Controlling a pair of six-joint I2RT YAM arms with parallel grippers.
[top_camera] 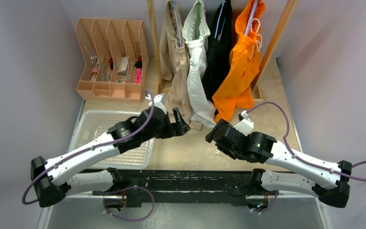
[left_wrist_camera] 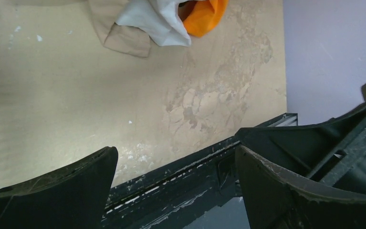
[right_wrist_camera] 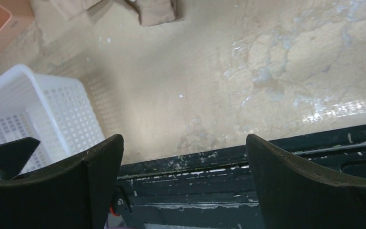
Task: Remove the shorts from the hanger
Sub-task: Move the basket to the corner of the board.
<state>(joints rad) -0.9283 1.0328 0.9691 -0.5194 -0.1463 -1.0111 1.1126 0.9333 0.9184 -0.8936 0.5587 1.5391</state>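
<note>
Basket [top_camera: 86, 125] sits far left, I'd guess as the drop spot. Left gripper [top_camera: 181, 126] is spread wide and empty, just beside the beige pair's [top_camera: 174, 57] hem, probably lining up a grab. White pair [top_camera: 196, 57], black pair [top_camera: 219, 52] and orange pair [top_camera: 240, 67] hang alongside on the rack [top_camera: 151, 43]. All have long axes vertical, waists up, legs down. Right gripper [top_camera: 213, 136] is also wide and empty, well above the table near the orange hem.

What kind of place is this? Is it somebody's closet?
Probably a robot practice bench, not a closet: robot arms bolted at a worn table, shorts hanging on a wooden rack, a white basket nearby.
</note>
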